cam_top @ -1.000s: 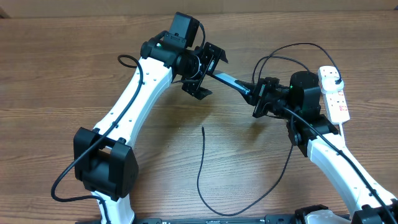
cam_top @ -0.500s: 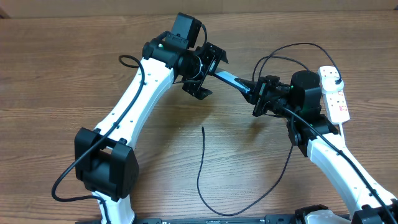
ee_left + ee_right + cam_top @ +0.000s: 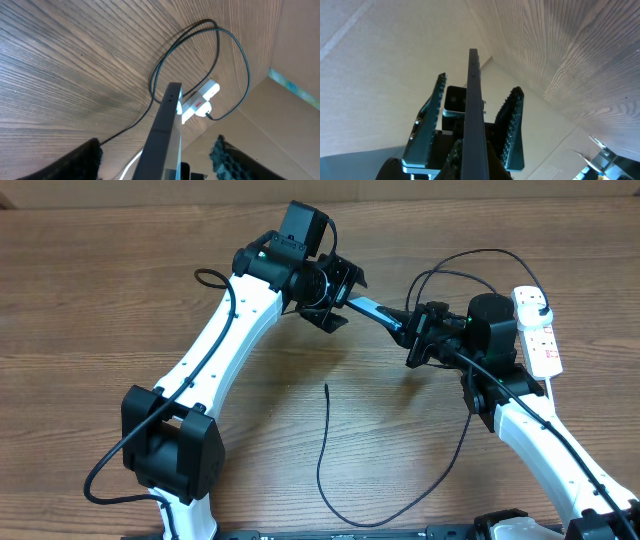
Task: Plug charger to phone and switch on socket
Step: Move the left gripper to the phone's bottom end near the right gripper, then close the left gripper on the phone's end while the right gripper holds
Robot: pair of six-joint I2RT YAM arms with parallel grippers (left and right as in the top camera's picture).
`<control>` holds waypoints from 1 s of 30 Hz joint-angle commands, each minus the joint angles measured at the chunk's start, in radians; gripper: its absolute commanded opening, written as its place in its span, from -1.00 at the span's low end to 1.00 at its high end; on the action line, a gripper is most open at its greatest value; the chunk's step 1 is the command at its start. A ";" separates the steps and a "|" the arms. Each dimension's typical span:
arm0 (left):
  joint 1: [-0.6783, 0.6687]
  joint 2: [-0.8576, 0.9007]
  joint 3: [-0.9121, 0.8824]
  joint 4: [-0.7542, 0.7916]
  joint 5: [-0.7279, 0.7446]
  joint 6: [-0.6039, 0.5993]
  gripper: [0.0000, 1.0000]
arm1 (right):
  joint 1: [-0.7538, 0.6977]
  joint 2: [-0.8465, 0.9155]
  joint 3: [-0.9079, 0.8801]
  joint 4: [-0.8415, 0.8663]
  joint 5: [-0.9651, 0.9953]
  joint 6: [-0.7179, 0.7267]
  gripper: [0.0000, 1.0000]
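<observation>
The phone (image 3: 366, 308) is held in the air, edge-on, between the two arms. My right gripper (image 3: 412, 336) is shut on its right end; in the right wrist view the phone (image 3: 472, 95) rises from my gripper (image 3: 472, 161). My left gripper (image 3: 339, 291) straddles the phone's other end, open, with a gap on each side of the phone (image 3: 165, 130) between the fingers (image 3: 85, 159). The charger cable (image 3: 322, 450) lies on the table, its free tip (image 3: 327, 386) below the phone. The white socket (image 3: 541, 340) lies at the far right, also seen as the socket (image 3: 202, 97).
The black cable loops (image 3: 470, 265) behind the right arm and toward the socket. More of the cable curves along the front (image 3: 440, 475) under the right arm. A cardboard wall (image 3: 295, 120) stands beyond the table's far edge.
The left gripper's jaws have narrowed around the phone's end and the wrist has hardly moved. The right gripper and the phone have not moved.
</observation>
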 commanded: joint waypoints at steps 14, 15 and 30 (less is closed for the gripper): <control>-0.006 -0.025 0.021 0.000 -0.029 -0.006 -0.34 | 0.006 -0.002 0.027 0.017 -0.026 0.138 -0.93; -0.006 -0.025 0.021 0.000 -0.029 -0.006 -0.35 | 0.006 -0.002 0.027 0.017 -0.026 0.138 -0.93; -0.033 -0.024 0.021 -0.001 -0.064 -0.002 -0.46 | 0.006 -0.002 0.027 0.017 -0.029 0.138 -0.93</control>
